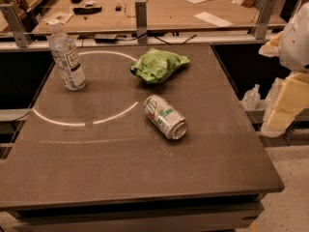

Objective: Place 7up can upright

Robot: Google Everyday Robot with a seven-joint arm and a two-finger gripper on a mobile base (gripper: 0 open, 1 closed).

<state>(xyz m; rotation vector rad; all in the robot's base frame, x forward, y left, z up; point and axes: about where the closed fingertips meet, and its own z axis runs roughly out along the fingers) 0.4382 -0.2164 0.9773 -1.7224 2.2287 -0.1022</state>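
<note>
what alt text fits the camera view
A silver-white aluminium 7up can lies on its side on a brown table, near a wrinkly green bag and an upright clear plastic water bottle. The gripper hangs beyond its right edge.

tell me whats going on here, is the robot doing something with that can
The can lies on its side near the middle of the table, not yet stood upright, and nothing touches it. The robot's hand is out past the table's right edge, well apart from the can. A water bottle stands upright at the back left, and a green bag lies just behind the can.
</note>
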